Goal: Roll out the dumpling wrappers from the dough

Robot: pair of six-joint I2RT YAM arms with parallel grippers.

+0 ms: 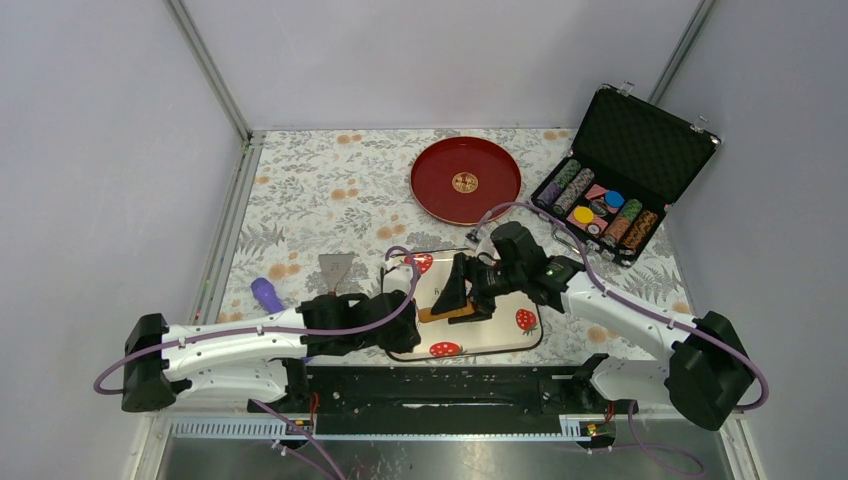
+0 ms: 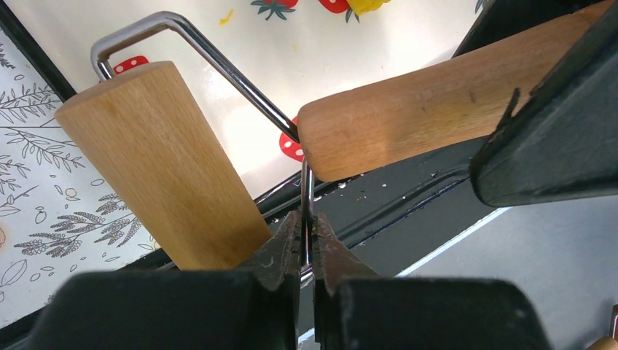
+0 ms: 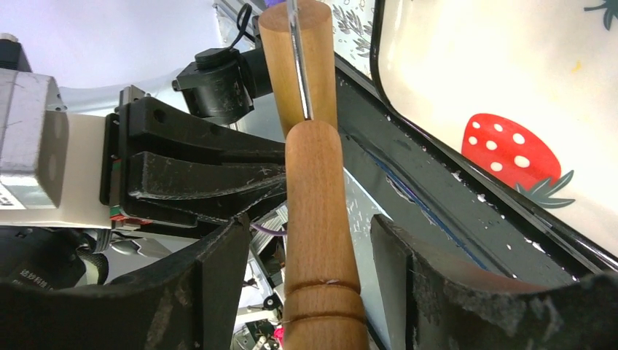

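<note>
- One floral-clothed counter (image 1: 300,200) carried everything, and both pincers were held up near its front edge.
- Two white arms reached inward: the left arm (image 1: 230,345) from the left and the right arm (image 1: 620,310) from the right, with their pincers close together.
- An open black chip case (image 1: 640,130) stood well beyond the right pincer (image 3: 310,222) and off to its right.
- A white strawberry-print tray (image 1: 485,340) with a dark rim lay under the right pincer. Its left edge was just left of the left pincer (image 2: 306,226).
- A red round plate (image 1: 440,190) lay well beyond both pincers.
- A wooden roller hung between the two pincers. Its barrel (image 2: 160,168) was just ahead and left of the left pincer's tips, and its handle (image 2: 408,117) ran off ahead and to the right.
- The left pincer was clamped tight on the roller's thin wire frame (image 2: 218,65), with the wire pinched between its tips.
- The right pincer straddled the handle with a finger on each side. A clear gap showed on each side of the wood, so it was not squeezing.
- A metal scraper (image 1: 338,268) lay just beyond the left pincer, slightly to its left.
- A small purple object (image 1: 267,293) lay farther to the left of the left pincer.
- The dough (image 2: 364,6), bright yellow, sat on the tray beyond the left pincer and past the roller. Only its near edge showed.
- A tiny yellow crumb (image 2: 227,16) lay on the tray beyond the wire frame.
</note>
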